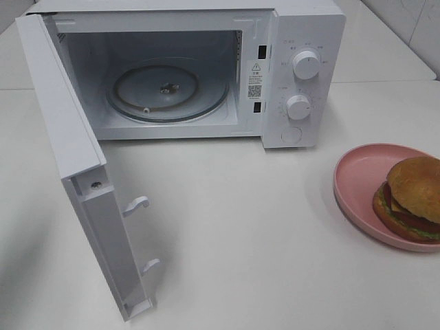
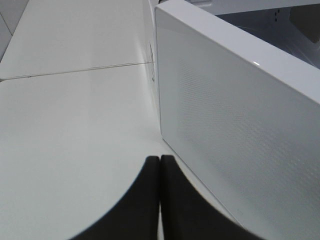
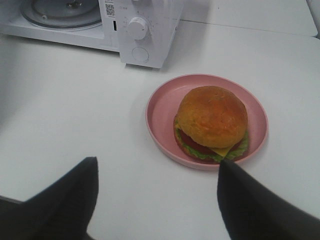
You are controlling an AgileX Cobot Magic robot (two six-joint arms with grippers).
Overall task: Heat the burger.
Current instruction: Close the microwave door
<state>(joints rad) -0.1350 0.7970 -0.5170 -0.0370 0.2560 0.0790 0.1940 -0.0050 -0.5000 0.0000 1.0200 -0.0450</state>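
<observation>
A white microwave (image 1: 295, 69) stands door (image 1: 75, 172) open on the white table (image 1: 240, 227), a pink plate (image 1: 361, 175) nearby.

both end effectors have matte black, smooth fingers (image 2: 150, 210) tapering toward blunt tips.

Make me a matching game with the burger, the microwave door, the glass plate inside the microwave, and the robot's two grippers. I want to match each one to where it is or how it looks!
Things:
1. burger
2. microwave door
3. glass turntable
4. left gripper
5. right gripper

Descriptions:
A. swung wide open
B. jaws shut together
C. on the pink plate
D. jaws spread wide, holding nothing
E. bare, inside the microwave

Pairs: 1-C, 2-A, 3-E, 4-B, 5-D
</observation>
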